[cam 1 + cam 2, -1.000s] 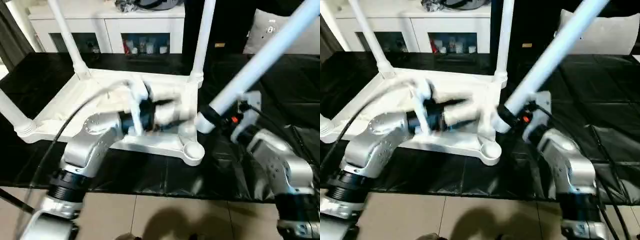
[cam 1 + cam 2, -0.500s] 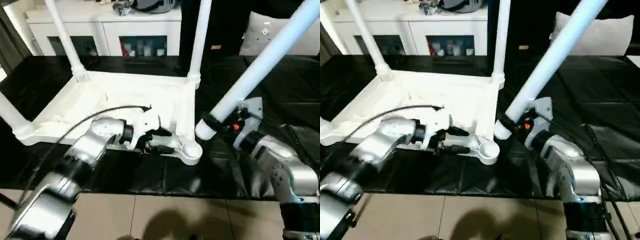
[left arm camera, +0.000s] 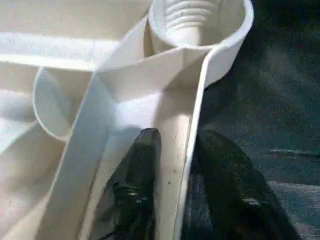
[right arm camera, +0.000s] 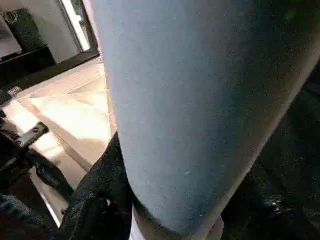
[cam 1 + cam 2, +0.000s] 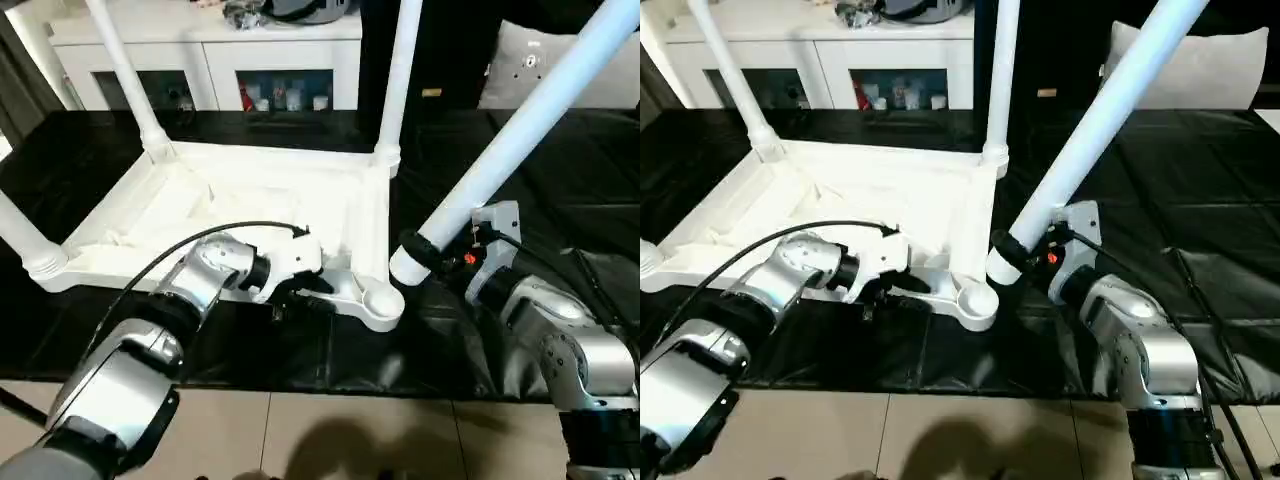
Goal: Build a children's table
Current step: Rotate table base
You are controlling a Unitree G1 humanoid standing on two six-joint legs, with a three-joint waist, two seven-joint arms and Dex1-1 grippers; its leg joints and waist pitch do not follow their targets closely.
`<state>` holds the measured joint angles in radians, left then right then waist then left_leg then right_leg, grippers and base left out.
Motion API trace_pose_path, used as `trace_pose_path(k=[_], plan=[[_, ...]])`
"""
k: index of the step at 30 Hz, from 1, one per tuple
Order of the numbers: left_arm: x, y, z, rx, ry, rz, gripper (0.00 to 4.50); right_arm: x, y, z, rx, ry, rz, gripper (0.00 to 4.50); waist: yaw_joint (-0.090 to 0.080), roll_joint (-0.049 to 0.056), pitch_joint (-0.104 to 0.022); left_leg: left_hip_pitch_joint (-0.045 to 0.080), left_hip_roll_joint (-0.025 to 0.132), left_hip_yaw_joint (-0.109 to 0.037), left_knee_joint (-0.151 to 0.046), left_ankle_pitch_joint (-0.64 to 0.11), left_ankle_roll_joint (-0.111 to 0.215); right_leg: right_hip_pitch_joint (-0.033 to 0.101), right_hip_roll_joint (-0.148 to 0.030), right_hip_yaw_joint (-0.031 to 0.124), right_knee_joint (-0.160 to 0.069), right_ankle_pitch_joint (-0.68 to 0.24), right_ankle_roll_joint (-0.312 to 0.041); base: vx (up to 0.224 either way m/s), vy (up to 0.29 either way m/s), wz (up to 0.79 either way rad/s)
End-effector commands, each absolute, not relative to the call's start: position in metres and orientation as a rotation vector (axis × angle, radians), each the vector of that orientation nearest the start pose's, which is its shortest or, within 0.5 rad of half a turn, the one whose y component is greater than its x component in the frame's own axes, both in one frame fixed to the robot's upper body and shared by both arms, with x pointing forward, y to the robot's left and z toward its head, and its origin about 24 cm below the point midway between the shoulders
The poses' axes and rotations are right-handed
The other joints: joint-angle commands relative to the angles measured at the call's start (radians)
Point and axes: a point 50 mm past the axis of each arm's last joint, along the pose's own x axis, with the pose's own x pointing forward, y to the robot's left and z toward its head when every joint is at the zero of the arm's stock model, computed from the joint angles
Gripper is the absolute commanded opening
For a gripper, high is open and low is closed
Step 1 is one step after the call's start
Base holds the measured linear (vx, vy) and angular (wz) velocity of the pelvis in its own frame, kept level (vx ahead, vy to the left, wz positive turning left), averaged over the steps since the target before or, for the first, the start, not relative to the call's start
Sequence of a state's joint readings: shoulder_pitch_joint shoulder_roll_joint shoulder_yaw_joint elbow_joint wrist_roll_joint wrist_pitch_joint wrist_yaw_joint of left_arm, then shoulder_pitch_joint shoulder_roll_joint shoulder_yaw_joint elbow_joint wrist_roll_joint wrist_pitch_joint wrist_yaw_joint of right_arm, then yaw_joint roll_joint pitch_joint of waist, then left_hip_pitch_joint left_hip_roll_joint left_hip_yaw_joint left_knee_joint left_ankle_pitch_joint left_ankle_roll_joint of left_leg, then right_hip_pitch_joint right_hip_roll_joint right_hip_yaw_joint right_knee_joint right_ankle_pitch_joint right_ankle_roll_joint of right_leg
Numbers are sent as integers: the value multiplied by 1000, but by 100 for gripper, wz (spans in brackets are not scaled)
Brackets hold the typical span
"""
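Covering the bench, black sheet (image 5: 300,350), white cabinet (image 5: 215,45) behind

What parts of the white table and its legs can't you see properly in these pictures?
- The loose leg in the right gripper: its far end is cut off by the eye views' top edge.
- The three standing legs: tops cut off likewise.
- The table top's near rim: partly hidden behind the left gripper.

Likely a home living room, white glass-door sideboard (image 5: 210,60), tiled floor (image 5: 330,440)
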<state>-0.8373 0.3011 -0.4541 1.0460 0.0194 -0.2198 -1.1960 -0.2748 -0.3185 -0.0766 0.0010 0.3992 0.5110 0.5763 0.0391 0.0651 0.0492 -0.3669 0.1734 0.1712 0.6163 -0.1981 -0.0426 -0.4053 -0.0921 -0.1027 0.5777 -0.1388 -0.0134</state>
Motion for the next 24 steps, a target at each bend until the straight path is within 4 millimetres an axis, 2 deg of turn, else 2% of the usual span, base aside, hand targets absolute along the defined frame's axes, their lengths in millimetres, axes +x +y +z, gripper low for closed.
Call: trace_pose_path(k=[1, 3, 5, 6, 9, 12, 15, 17, 20, 22, 23, 24], plan=[[343, 111, 56, 568, 421, -1450, 94, 294, -175, 96, 136, 159, 624, 190, 5, -12, -72, 4, 39, -16, -78, -226, 39, 64, -64, 44, -79, -377, -168, 0, 0, 0], [343, 111, 55, 539, 437, -1465, 76, 293, -174, 95, 133, 164, 630, 190, 6, -15, -71, 5, 38, -15, -78, -221, 43, 63, -64, 44, -81, -381, -167, 0, 0, 0], [342, 113, 52, 550, 462, -1473, 72, 292, -173, 94, 131, 167, 633, 190, 8, -13, -72, 6, 41, -17, -79, -222, 42, 63, -65, 44, -79, -382, -168, 0, 0, 0], [341, 113, 51, 554, 468, -1472, 49, 292, -173, 94, 131, 167, 634, 190, 9, -14, -72, 5, 41, -18, -79, -221, 43, 64, -66, 44, -79, -378, -168, 0, 0, 0], [342, 118, 44, 538, 543, -1416, 29, 293, -170, 95, 131, 167, 642, 190, 7, -14, -72, 5, 42, -17, -80, -218, 45, 64, -66, 45, -76, -357, -179, 0, 0, 0], [343, 119, 41, 487, 578, -1367, 16, 292, -168, 96, 130, 166, 647, 190, 7, -15, -70, 4, 42, -17, -80, -222, 43, 66, -67, 44, -77, -379, -180, 0, 0, 0], [345, 115, 37, 393, 599, -1269, 10, 291, -167, 95, 130, 172, 653, 190, 0, -16, -66, 3, 39, -16, -80, -239, 43, 65, -66, 40, -84, -433, -166, 0, 0, 0], [344, 112, 33, 321, 607, -1230, 0, 290, -165, 94, 127, 181, 659, 190, -2, -22, -65, 2, 35, -18, -77, -238, 48, 65, -66, 37, -94, -492, -141, 0, 0, 0], [342, 109, 29, 276, 606, -1207, 0, 289, -163, 92, 121, 192, 669, 190, -5, -23, -65, -2, 33, -17, -75, -226, 55, 65, -64, 34, -95, -507, -125, 0, 0, 0], [338, 106, 26, 281, 590, -1224, 0, 289, -161, 91, 115, 201, 680, 190, -7, -22, -65, 3, 33, -16, -75, -231, 63, 58, -62, 33, -100, -519, -119, 0, 0, 0], [336, 105, 25, 285, 581, -1234, 0, 289, -160, 91, 113, 205, 686, 190, -8, -27, -64, 5, 33, -15, -75, -236, 65, 55, -61, 33, -102, -529, -115, 0, 0, 0], [335, 105, 26, 291, 567, -1242, 0, 289, -160, 90, 112, 206, 688, 190, -8, -28, -62, 5, 33, -15, -76, -246, 67, 53, -61, 32, -105, -564, -102, 0, 0, 0]])
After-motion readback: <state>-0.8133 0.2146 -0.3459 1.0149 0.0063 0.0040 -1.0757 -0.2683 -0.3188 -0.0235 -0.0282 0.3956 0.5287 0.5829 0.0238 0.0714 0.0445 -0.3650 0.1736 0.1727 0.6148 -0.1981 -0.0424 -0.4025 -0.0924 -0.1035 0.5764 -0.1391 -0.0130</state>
